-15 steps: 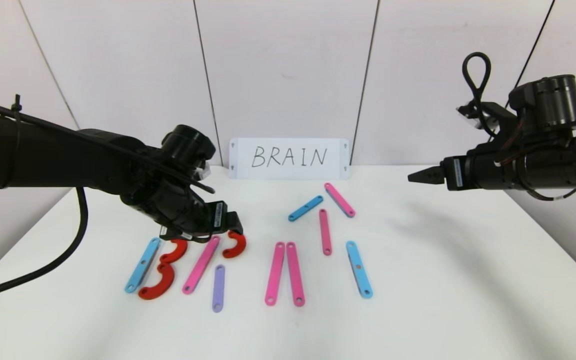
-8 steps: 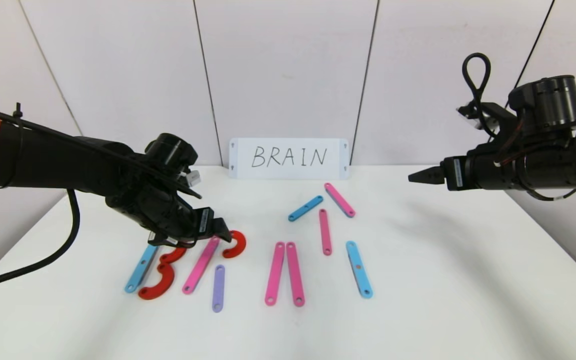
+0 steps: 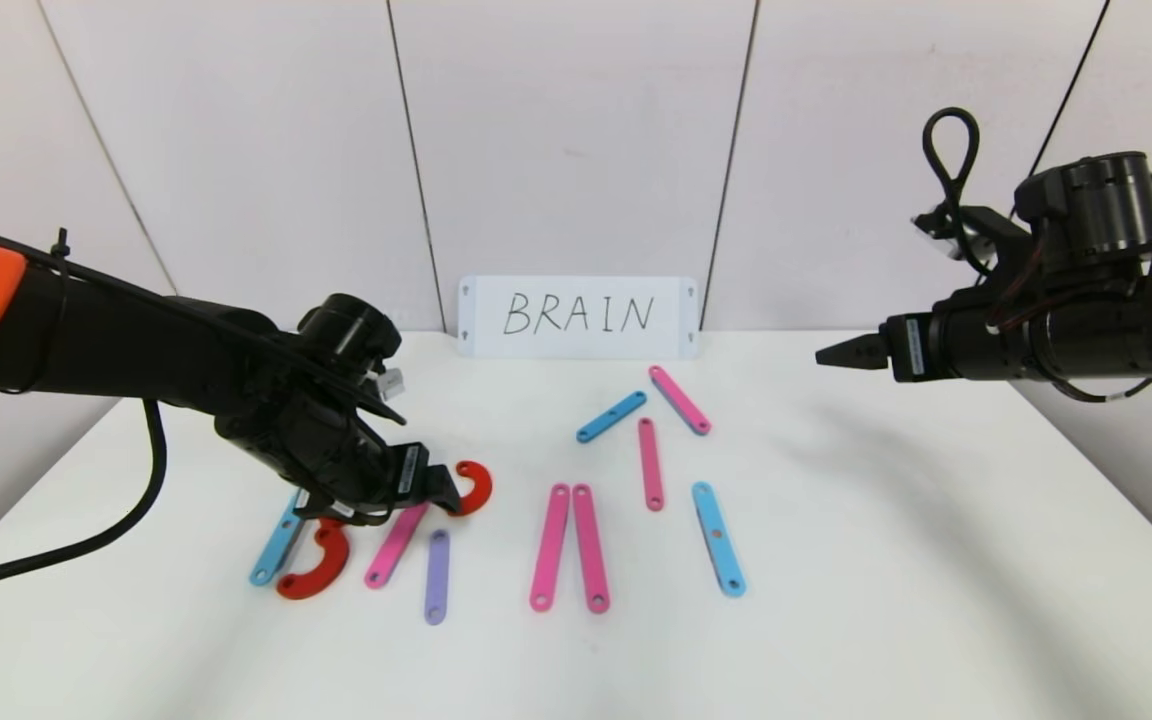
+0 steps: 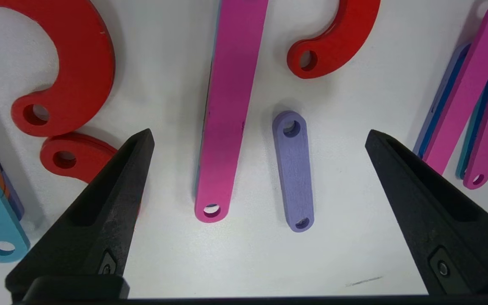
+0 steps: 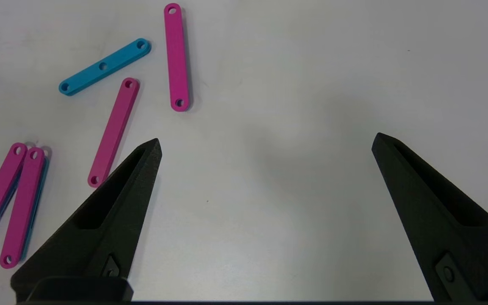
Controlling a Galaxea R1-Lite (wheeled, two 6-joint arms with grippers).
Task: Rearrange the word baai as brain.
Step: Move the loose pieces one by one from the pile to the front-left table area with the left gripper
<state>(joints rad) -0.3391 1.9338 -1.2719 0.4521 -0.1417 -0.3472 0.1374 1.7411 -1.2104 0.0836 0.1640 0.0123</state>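
Note:
The word lies in flat pieces on the white table (image 3: pixel 886 560). From the left: a light-blue strip (image 3: pixel 274 548), red curves (image 3: pixel 318 570), a slanted pink strip (image 3: pixel 392 547), a short purple strip (image 3: pixel 436 578) and another red curve (image 3: pixel 477 486). Further right lie two pink strips (image 3: pixel 570 547) side by side, a pink strip (image 3: pixel 650 464), a blue strip (image 3: pixel 611 416), a pink strip (image 3: pixel 679 399) and a blue strip (image 3: pixel 718 538). My left gripper (image 3: pixel 433 487) is open and empty, low over the slanted pink strip (image 4: pixel 227 106) and the purple strip (image 4: pixel 295 169). My right gripper (image 3: pixel 833 354) is open and empty, high at the right.
A white card (image 3: pixel 577 316) with handwritten "BRAIN" leans on the back wall. My left arm (image 3: pixel 186 370) reaches in over the table's left part and hides the upper red curve. The right wrist view shows bare table under the right gripper (image 5: pixel 267 140).
My left gripper has drawn back from the right red curve, moving lower and toward the table's front, and now hovers over the pink and purple strips. The pieces and my right arm have not moved.

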